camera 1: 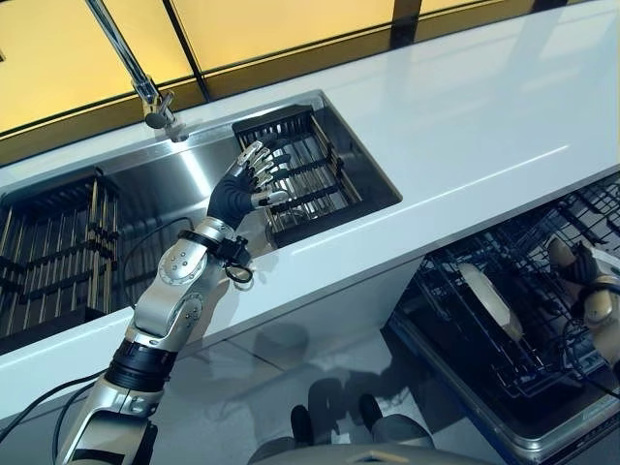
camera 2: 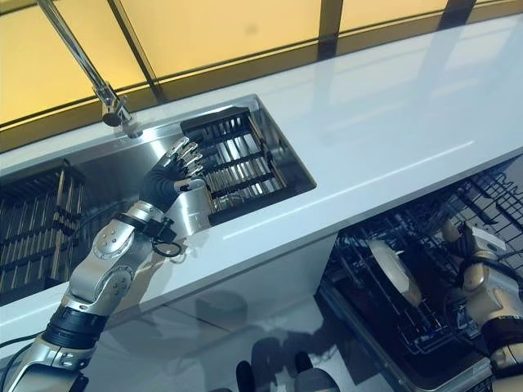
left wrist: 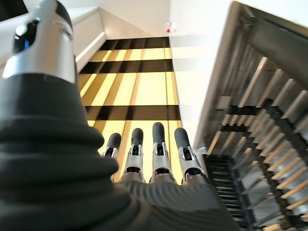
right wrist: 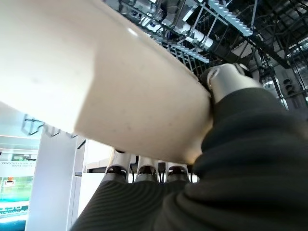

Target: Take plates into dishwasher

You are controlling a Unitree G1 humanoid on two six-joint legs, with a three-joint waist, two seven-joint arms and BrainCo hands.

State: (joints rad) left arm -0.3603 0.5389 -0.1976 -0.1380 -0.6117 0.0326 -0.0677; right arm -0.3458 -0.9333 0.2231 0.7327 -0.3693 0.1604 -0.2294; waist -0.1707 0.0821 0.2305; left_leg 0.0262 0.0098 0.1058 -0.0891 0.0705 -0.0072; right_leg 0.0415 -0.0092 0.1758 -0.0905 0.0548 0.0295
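Below white counter (camera 1: 465,126), right hand (right wrist: 226,82) clamps cream plate (right wrist: 96,82) in dishwasher rack (camera 1: 523,329); left hand (camera 1: 254,174) spread

Both head views look steeply down, sharing the sink (camera 1: 174,184) at upper left and the dishwasher rack (camera 2: 425,310) at lower right, while each wrist view peers closely, perhaps upward, along its own fingers.

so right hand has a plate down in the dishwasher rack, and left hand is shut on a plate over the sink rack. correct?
Not quite. The right hand does have the plate at the dishwasher rack. But the left hand is open and holds nothing: the left wrist view shows its fingers straight, with no plate in them. It hovers at the sink rack, as the left eye view shows.
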